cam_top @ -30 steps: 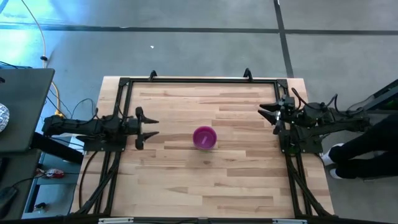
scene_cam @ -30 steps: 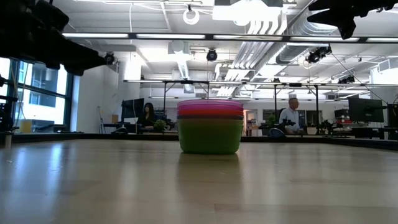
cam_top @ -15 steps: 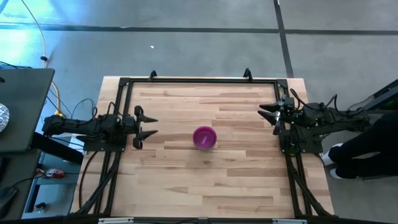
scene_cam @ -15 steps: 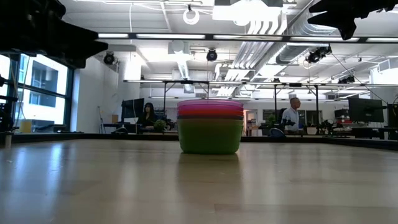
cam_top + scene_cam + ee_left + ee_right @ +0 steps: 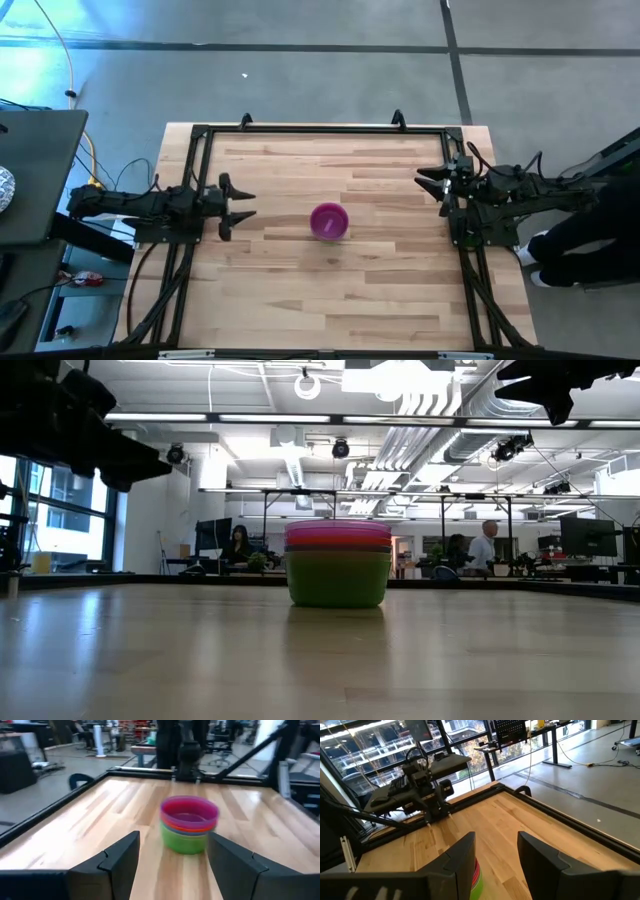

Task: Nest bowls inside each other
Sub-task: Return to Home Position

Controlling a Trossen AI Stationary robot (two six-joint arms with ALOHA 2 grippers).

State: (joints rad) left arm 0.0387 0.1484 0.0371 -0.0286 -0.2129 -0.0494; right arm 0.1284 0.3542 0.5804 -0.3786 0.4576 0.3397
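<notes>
We see the left gripper [image 5: 246,205] near the table's [image 5: 300,290] left edge, fingers apart, the bowls [image 5: 329,221] nested mid-table with green outermost, and the right gripper [image 5: 427,183] near the right edge, fingers apart.

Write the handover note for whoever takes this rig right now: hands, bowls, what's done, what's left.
Left hand: open, empty, at the left side of the table, clear of the bowls.
Right hand: open, empty, at the right side, also clear.
Bowls: one stack of bowls near the table's middle, with the green bowl at the bottom and the purple bowl on top. I cannot count every layer.
Done: nesting looks finished, and the high view shows no loose bowl.
Left: probably only parking both arms.
</notes>
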